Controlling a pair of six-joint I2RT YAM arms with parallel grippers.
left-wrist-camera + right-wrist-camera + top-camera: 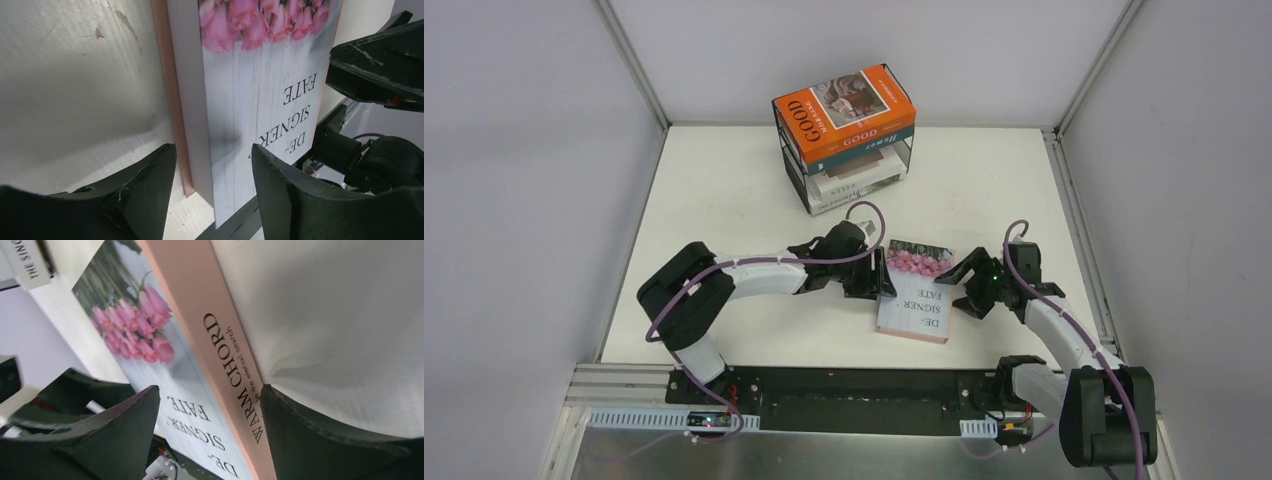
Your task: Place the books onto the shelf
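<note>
The pink-flower book [916,290] lies flat on the white table, cover up, between my two grippers. My left gripper [882,280] is open astride its left edge [260,90]: one finger [150,185] stands on the table side and the other over the cover, with gaps showing. My right gripper [967,290] is open astride the pink spine [230,350], one finger above the cover and one beside the spine. At the back stands the shelf [788,160], with the orange book [844,115] on top, a teal one [869,147] under it and white books [849,185] lower down.
Grey walls with metal posts close in the table on the left, back and right. A black rail [854,385] runs along the near edge between the arm bases. My right gripper's fingers [375,65] show across the book in the left wrist view.
</note>
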